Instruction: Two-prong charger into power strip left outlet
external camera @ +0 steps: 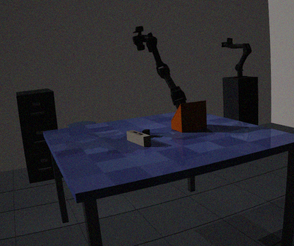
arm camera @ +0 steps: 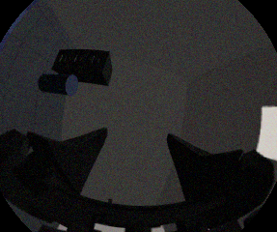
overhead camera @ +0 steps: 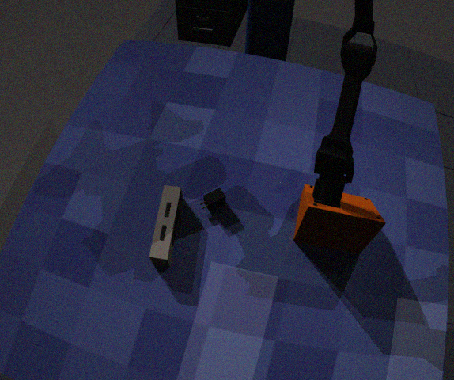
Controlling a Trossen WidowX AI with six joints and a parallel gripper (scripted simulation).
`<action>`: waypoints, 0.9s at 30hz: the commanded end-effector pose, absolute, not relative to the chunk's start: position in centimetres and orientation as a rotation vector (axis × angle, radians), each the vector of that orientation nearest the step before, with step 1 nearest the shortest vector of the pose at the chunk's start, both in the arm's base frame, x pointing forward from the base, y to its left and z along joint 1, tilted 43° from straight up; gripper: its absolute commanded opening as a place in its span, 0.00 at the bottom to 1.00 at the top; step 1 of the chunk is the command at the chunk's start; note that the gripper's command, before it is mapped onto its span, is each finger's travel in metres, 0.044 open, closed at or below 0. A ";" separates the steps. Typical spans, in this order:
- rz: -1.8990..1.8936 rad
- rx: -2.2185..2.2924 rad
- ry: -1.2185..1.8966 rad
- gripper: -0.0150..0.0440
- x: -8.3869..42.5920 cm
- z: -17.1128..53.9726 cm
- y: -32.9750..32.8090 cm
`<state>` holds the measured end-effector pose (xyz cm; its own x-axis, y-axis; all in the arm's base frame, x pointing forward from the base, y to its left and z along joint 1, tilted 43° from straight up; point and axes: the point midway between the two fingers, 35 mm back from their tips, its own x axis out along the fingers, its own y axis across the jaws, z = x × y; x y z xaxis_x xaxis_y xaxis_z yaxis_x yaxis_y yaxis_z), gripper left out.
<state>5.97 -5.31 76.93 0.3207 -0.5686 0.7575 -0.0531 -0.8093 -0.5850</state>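
Note:
The power strip [overhead camera: 157,250] [external camera: 136,138] is a pale block on the blue table, its two dark outlets facing up. The black two-prong charger [overhead camera: 215,196] [external camera: 146,131] lies on the table just right of the strip in the top view, apart from it. Its two thin prongs point sideways, toward the strip's side. My gripper [arm camera: 137,134] is open and empty in the wrist view, with its fingers wide apart. In the exterior view it is high above the table, far from the charger; its fingertips cannot be made out there. It is outside the top view.
An orange wedge-shaped box [overhead camera: 329,229] [external camera: 193,116] stands by my arm's base, right of the charger. Behind the table are a dark drawer cabinet [overhead camera: 210,20] [external camera: 37,132] [arm camera: 85,67] and a blue cylinder [overhead camera: 269,28] [arm camera: 56,84]. Another arm [external camera: 244,57] stands on a pedestal [external camera: 230,100] farther back.

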 end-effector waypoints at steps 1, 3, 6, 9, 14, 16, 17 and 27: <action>-1.503 -2.138 0.549 0.98 6.0 76.9 -5.2; -1.510 -2.171 0.556 1.00 6.2 77.1 -4.6; -1.534 -2.282 0.580 1.00 7.1 77.4 -2.4; -1.565 -2.431 0.615 1.00 8.4 77.5 0.6; -1.610 -2.686 0.673 1.00 10.9 77.2 5.6; -1.625 -2.789 0.698 1.00 12.1 76.9 7.5; -1.633 -2.840 0.710 1.00 12.7 76.7 8.4; -1.700 -3.289 0.885 1.00 19.1 73.4 15.7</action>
<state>16.69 13.46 74.78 0.5074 -0.1354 0.8510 -0.5823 -0.7819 0.2227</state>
